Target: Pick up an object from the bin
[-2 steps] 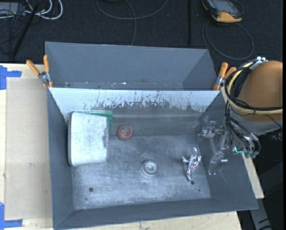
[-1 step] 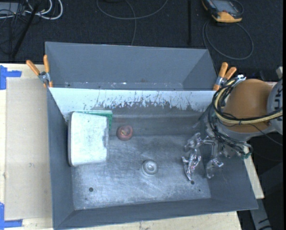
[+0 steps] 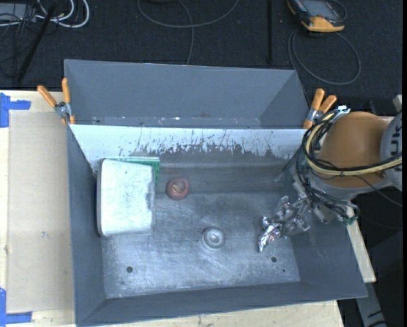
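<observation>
Approach step: my hand, its grip state not discernible, is low over the right floor of the bin, near the silver round cap at centre; the next move probably requires alignment over it.

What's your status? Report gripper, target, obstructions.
Gripper low, right side of grey metal bin. Nearest thing: small silver round metal cap, toward bin centre, untouched. Floor between them bare.

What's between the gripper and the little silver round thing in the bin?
Only bare bin floor, in the camera view, between the gripper and the silver round thing.
</observation>
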Robot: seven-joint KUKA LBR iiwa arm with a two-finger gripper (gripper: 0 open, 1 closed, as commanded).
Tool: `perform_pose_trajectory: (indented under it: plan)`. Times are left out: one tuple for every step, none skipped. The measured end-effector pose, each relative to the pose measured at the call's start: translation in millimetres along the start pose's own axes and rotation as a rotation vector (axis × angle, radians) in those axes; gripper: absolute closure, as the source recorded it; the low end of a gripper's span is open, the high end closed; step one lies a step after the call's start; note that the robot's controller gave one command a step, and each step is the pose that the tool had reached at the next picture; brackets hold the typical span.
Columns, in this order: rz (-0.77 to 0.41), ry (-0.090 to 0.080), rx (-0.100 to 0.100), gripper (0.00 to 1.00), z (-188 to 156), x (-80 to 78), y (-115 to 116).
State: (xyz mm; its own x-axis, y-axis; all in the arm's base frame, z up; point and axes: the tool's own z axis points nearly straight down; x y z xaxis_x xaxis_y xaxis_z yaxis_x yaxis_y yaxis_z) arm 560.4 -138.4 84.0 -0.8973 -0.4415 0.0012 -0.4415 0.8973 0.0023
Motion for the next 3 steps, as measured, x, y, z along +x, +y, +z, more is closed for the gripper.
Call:
perform_pose_trajectory:
  plan:
    - [-0.008,-0.008,0.006,1.0,-98.9,-8.5,12.2]
    - [-0.007,-0.003,0.002,0.0,-94.1,-7.1,12.8]
    - [0.074,0.007,-0.005,0.0,-4.2,22.2,12.8]
